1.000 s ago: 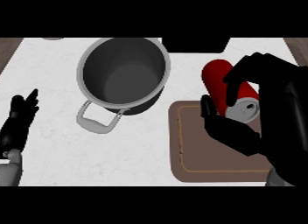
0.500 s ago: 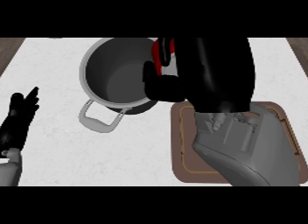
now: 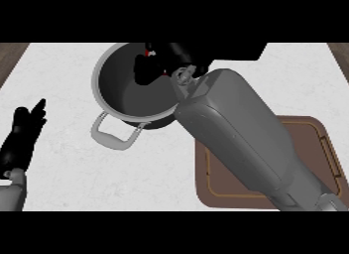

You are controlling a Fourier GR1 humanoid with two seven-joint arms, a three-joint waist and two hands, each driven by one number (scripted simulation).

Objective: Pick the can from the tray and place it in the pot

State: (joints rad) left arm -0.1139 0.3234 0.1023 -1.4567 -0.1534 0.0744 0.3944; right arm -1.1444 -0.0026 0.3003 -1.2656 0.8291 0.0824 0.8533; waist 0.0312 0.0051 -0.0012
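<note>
Two hands: right hand (image 3: 165,61) clenched round half-hidden red can (image 3: 149,49) over round grey pot (image 3: 123,98); left hand (image 3: 20,144) released, straight-fingered, near edge of speckled white bench (image 3: 75,171)

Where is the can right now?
Head view: only a red sliver of the can shows inside the right hand, above the pot near its far rim, off the tray.
</note>
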